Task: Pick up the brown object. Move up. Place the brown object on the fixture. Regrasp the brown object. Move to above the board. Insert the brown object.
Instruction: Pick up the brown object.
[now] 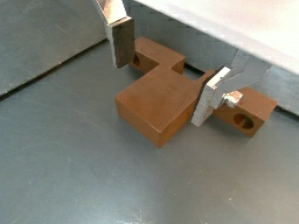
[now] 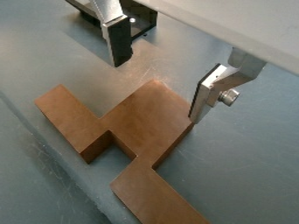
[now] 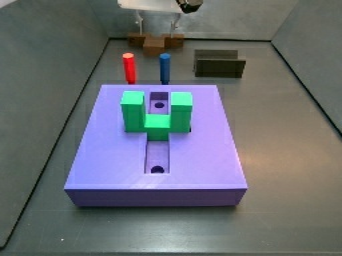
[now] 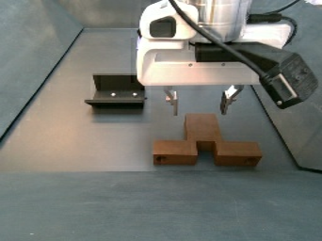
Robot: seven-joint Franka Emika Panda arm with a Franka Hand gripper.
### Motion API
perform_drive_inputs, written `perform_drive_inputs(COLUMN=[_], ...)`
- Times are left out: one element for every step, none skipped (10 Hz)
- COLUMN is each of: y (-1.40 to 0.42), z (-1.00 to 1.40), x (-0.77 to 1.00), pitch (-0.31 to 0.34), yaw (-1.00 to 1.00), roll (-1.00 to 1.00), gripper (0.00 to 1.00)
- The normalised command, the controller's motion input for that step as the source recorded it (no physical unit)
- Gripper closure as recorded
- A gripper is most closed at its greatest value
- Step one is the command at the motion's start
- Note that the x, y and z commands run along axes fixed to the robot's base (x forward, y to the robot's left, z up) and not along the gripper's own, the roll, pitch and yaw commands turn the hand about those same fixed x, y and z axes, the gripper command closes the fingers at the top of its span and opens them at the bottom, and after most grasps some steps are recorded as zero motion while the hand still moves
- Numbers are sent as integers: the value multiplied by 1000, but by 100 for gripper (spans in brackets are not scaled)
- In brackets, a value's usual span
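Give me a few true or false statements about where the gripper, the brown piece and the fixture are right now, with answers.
1. The gripper is open above the brown T-shaped object. True.
2. The brown object is lifted off the floor. False: it lies flat on the grey floor.
3. The dark L-shaped fixture holds nothing. True.
4. The brown object sits in the groove of the purple board. False: it lies beyond the board, in a side view.
5. The green U-shaped block sits on the board. True.

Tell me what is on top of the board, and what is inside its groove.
On the board stands a green block, straddling the groove. Two holes show in the groove; the part under the block is covered. The gripper hovers over the brown object, jaws open.
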Motion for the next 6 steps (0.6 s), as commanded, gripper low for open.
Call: perform_drive_inputs(y=[-3, 0, 0, 0, -31, -74], z=[-317, -314, -254, -169, -103, -71], x=[109, 60, 31, 0, 0, -3], pitch=[86, 90, 69, 34, 0, 0], yaw=[-43, -37, -29, -31, -20, 0], roll=[61, 70, 46, 1, 0, 0], gripper=[0, 0, 0, 0, 0, 0])
